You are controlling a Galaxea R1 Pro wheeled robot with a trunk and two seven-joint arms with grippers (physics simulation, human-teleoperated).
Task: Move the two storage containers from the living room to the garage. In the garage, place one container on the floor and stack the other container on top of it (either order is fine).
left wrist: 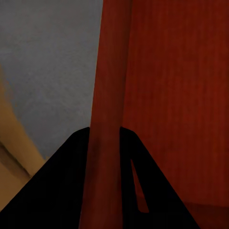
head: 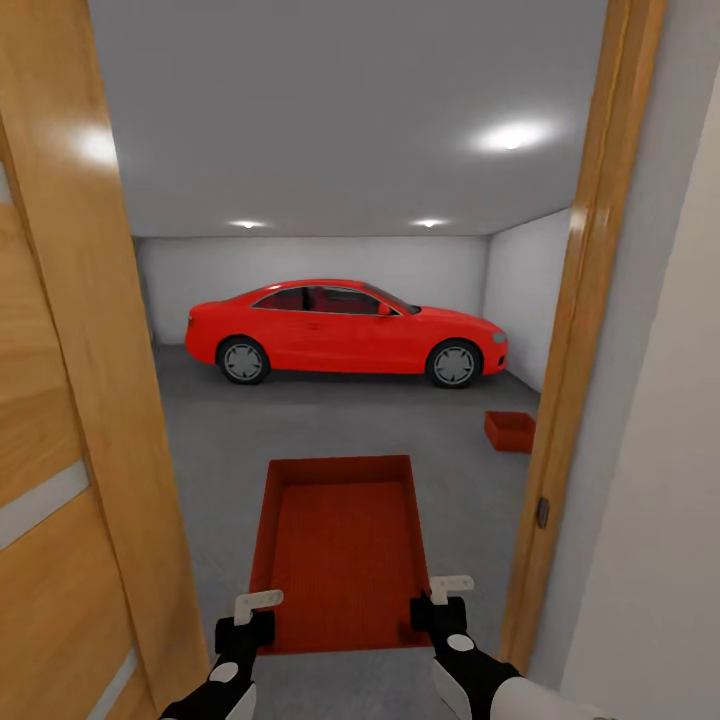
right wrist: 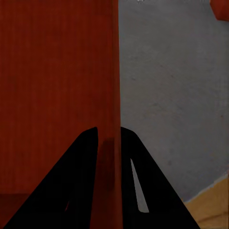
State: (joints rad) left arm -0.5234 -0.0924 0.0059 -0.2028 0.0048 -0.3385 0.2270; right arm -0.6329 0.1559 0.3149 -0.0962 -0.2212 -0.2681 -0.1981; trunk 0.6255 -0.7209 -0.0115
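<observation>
Two containers: one held [head: 342, 545], one on floor [head: 510, 431] | both jaws pinching held container's walls | one car [head: 345, 330]

item: my left gripper [head: 252, 612], fingertips hiding behind the wall of the storage container [head: 340, 540] i am carrying; in the left wrist view that wall [left wrist: 107, 119] is covering the gap between my fingers [left wrist: 62, 191], so the contact itself is not showing. item: my right gripper [head: 440, 597], same condition, wall [right wrist: 114, 95] running between the fingers [right wrist: 143, 191]. item: container's near rim, partly masking behind both grippers. item: second storage container [head: 510, 431], its right side disappearing behind the door frame [head: 575, 330]; in the right wrist view only a corner [right wrist: 220, 8] is showing, cut by the edge. item: both my forearms, running off the lower edge. item: door [head: 60, 400] at my left, cropping off.
</observation>
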